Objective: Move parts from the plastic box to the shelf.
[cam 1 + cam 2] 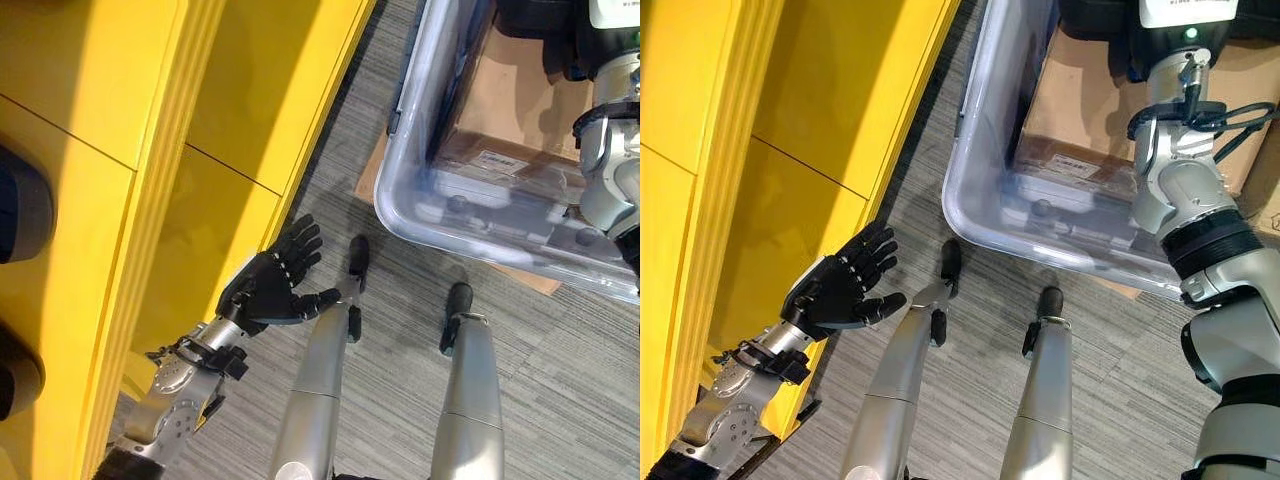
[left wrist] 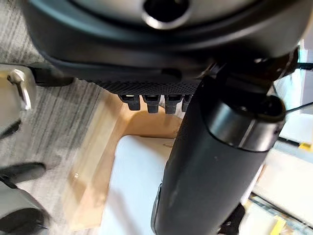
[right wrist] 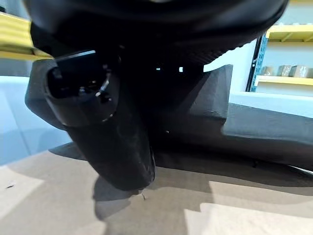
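Observation:
A clear plastic box [image 1: 970, 190] stands on the floor to my front right, with cardboard [image 1: 1090, 90] lying in its bottom. My right arm reaches down into the box at its far side. In the right wrist view my right hand [image 3: 98, 122] is close over a black angular part [image 3: 244, 122] that rests on the cardboard; its grip is hidden. The yellow shelf [image 1: 100, 150] rises on my left. My left hand [image 1: 270, 285] is held open and empty, palm down, beside the shelf's front edge, well apart from the box.
A flat piece of cardboard [image 1: 370, 180] lies under the box on the grey carpet [image 1: 560, 360]. Dark rounded objects [image 1: 20, 205] sit on the shelf at the far left. More yellow shelving [image 3: 293, 32] shows in the background.

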You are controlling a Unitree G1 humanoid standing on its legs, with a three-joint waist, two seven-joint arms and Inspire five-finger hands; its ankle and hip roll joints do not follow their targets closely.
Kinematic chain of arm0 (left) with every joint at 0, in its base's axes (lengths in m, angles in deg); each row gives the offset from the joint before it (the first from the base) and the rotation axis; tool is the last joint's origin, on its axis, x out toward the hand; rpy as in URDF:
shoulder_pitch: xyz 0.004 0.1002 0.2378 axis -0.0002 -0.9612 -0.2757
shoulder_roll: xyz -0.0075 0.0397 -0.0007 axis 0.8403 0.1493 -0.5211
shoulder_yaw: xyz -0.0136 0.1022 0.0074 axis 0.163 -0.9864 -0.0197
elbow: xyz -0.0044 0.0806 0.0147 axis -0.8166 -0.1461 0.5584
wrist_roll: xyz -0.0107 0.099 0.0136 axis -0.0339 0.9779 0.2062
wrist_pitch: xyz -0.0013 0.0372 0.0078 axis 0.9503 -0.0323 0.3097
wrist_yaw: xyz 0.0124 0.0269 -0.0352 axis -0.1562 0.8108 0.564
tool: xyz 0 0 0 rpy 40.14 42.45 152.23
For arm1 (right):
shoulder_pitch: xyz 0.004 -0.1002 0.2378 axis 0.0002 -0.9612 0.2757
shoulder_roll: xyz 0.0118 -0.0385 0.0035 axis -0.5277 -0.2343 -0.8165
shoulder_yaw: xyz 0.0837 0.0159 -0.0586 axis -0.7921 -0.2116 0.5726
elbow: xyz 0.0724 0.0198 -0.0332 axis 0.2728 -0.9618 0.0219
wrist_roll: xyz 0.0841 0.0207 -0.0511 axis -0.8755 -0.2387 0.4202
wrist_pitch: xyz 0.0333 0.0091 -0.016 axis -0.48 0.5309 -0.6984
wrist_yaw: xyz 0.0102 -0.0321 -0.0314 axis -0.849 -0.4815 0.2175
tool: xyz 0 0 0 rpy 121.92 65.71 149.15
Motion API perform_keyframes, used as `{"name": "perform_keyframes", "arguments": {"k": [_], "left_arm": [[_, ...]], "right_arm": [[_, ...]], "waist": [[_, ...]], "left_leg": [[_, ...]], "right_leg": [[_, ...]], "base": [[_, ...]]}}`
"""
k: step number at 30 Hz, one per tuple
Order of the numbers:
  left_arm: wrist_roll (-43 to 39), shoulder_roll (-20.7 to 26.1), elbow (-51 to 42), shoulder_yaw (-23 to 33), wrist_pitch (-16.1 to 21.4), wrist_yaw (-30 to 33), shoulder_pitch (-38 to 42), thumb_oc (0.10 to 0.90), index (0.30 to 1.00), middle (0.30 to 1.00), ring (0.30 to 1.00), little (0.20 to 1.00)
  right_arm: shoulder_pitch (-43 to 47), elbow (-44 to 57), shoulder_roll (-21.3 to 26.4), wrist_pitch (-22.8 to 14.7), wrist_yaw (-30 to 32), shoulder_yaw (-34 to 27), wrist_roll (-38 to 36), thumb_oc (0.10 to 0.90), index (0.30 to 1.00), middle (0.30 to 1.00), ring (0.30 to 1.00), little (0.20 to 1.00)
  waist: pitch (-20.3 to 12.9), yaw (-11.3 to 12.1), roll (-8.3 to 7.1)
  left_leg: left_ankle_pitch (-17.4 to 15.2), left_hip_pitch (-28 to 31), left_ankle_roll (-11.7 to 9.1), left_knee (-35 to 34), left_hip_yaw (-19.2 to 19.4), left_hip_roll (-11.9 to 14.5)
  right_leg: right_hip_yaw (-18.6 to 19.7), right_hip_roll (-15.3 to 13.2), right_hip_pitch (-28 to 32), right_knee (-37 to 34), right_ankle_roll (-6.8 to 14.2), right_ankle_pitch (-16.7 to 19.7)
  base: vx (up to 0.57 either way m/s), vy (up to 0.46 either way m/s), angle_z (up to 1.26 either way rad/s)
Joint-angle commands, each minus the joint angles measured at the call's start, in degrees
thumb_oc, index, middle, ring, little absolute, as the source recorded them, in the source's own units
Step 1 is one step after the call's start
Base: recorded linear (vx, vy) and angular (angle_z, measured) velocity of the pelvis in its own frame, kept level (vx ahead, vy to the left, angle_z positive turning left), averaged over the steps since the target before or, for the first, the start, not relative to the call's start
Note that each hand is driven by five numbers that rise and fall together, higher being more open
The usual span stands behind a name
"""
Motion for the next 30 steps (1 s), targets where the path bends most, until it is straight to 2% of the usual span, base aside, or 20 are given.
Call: {"name": "perform_keyframes", "arguments": {"k": [1, 7, 10, 11, 14, 17, 18, 20, 21, 24, 28, 30], "left_arm": [[-0.9, -2.6, -3.1, 0.9, 6.8, -1.7, 1.6, 0.9, 1.0, 1.0, 1.0, 1.0], [-2.0, -2.7, -3.6, 1.5, 7.1, -2.0, 1.3, 0.9, 1.0, 1.0, 1.0, 1.0], [-2.5, -2.9, -4.2, 2.4, 7.1, -2.5, 0.9, 0.9, 1.0, 1.0, 1.0, 1.0], [-2.7, -2.8, -4.7, 3.1, 6.8, -2.4, 1.2, 0.9, 1.0, 1.0, 1.0, 1.0], [-3.5, -2.8, -5.7, 4.2, 6.3, -2.3, 0.3, 0.9, 1.0, 1.0, 1.0, 1.0], [-4.3, -2.7, -7.1, 6.3, 5.9, -2.2, -1.7, 0.9, 1.0, 1.0, 1.0, 1.0], [-4.3, -2.6, -7.5, 6.9, 5.5, -2.4, -2.3, 0.9, 1.0, 1.0, 1.0, 1.0], [-4.3, -2.6, -7.6, 7.1, 5.4, -2.6, -2.7, 0.9, 1.0, 1.0, 1.0, 1.0], [-4.7, -2.7, -8.6, 7.9, 4.1, -3.4, -3.6, 0.9, 1.0, 1.0, 1.0, 1.0], [-4.9, -2.7, -8.7, 8.6, 3.2, -5.0, -4.3, 0.9, 1.0, 1.0, 1.0, 1.0], [-5.1, -2.4, -8.6, 9.1, 3.4, -6.5, -5.2, 0.9, 1.0, 1.0, 1.0, 1.0], [-4.4, -2.6, -8.8, 9.7, 3.5, -7.2, -5.6, 0.9, 1.0, 1.0, 1.0, 1.0]], "right_arm": [[-1.7, -2.6, 3.2, -1.7, 1.0, 1.5, -6.1, 0.4, 0.3, 0.3, 0.3, 0.3], [-5.6, 2.6, 2.4, -5.7, 2.4, -2.6, -4.2, 0.4, 0.3, 0.3, 0.3, 0.3], [-10.2, 9.4, 2.3, -5.6, 6.3, -6.5, -1.9, 0.4, 0.3, 0.3, 0.3, 0.3], [-10.5, 11.1, 2.4, -5.5, 6.9, -7.6, -2.0, 0.4, 0.3, 0.3, 0.3, 0.3], [-15.5, 16.9, 2.5, -6.0, 11.7, -12.9, -0.4, 0.4, 0.3, 0.3, 0.3, 0.3], [-26.1, 26.0, 1.8, -7.2, 20.8, -24.2, 0.3, 0.4, 0.3, 0.3, 0.3, 0.3], [-28.6, 28.5, 1.4, -6.8, 22.0, -27.4, 0.9, 0.4, 0.3, 0.3, 0.3, 0.3], [-29.9, 29.6, 1.3, -7.1, 22.8, -29.0, 1.0, 0.4, 0.3, 0.3, 0.3, 0.3], [-32.6, 32.0, 0.4, -6.6, 23.3, -33.3, 0.9, 0.4, 0.3, 0.3, 0.3, 0.3], [-32.6, 31.7, 1.1, -7.6, 23.5, -35.9, 1.2, 0.4, 0.3, 0.3, 0.3, 0.3], [-31.8, 32.3, 2.3, -9.8, 21.5, -38.2, 0.0, 0.4, 0.3, 0.3, 0.3, 0.3], [-32.8, 33.9, 2.6, -10.9, 18.0, -39.4, -1.7, 0.4, 0.3, 0.3, 0.3, 0.3]], "waist": [[2.0, -0.1, 3.6], [2.0, -1.1, 3.15], [2.0, -1.8, 2.45], [2.0, -1.7, 2.54], [2.0, -2.7, 1.74], [2.0, -4.4, -0.18], [2.0, -4.8, -0.69], [2.0, -5.0, -0.98], [2.0, -5.2, -1.42], [2.0, -5.3, -1.51], [2.0, -5.2, -1.79], [1.9, -5.3, -2.05]], "left_leg": [[-5.0, 1.9, -0.2, -3.6, -2.2, -0.1], [-4.5, 5.9, -0.5, -6.1, -1.6, 0.5], [-4.2, 8.8, -0.7, -7.6, -1.1, 1.3], [-2.9, 8.2, -0.3, -8.3, -0.9, 1.8], [-2.8, 11.5, -0.7, -9.8, -0.8, 2.3], [-3.2, 18.2, -1.1, -12.3, -0.7, 3.4], [-3.4, 20.3, -1.3, -12.7, -0.7, 3.7], [-3.6, 21.3, -1.3, -12.8, -0.7, 3.9], [-4.1, 25.1, -1.4, -13.4, -0.9, 3.9], [-4.4, 29.2, -1.5, -14.5, -0.9, 4.2], [-4.7, 33.4, -1.8, -15.4, -1.3, 4.6], [-4.4, 35.1, -1.9, -16.2, -1.6, 5.1]], "right_leg": [[-4.6, 3.5, 4.3, 2.2, -7.3, -6.3], [-4.7, 3.2, 8.2, -0.5, -7.1, -6.0], [-4.8, 2.9, 11.5, -2.9, -6.9, -5.6], [-5.5, 3.0, 10.8, -3.4, -7.0, -4.4], [-5.4, 3.1, 14.3, -5.6, -6.6, -4.0], [-5.4, 2.7, 21.7, -10.5, -5.8, -3.4], [-5.5, 2.6, 23.9, -11.5, -5.6, -3.3], [-5.6, 2.5, 25.1, -11.8, -5.5, -3.3], [-5.8, 2.1, 29.3, -13.5, -5.3, -3.3], [-5.9, 1.7, 33.2, -14.7, -5.1, -3.2], [-6.1, 1.5, 37.8, -16.4, -4.8, -2.9], [-6.2, 1.9, 39.7, -18.0, -4.7, -2.1]], "base": [[-0.04, 0.033, -0.01], [-0.04, 0.031, -0.04], [-0.06, 0.028, -0.05], [-0.08, 0.037, -0.05], [-0.03, 0.03, -0.08], [0.02, 0.0, -0.16], [0.04, -0.032, -0.17], [0.03, -0.043, -0.08], [0.06, -0.05, -0.05], [0.07, -0.019, -0.03], [0.04, -0.034, -0.01], [0.03, -0.07, -0.01]]}}
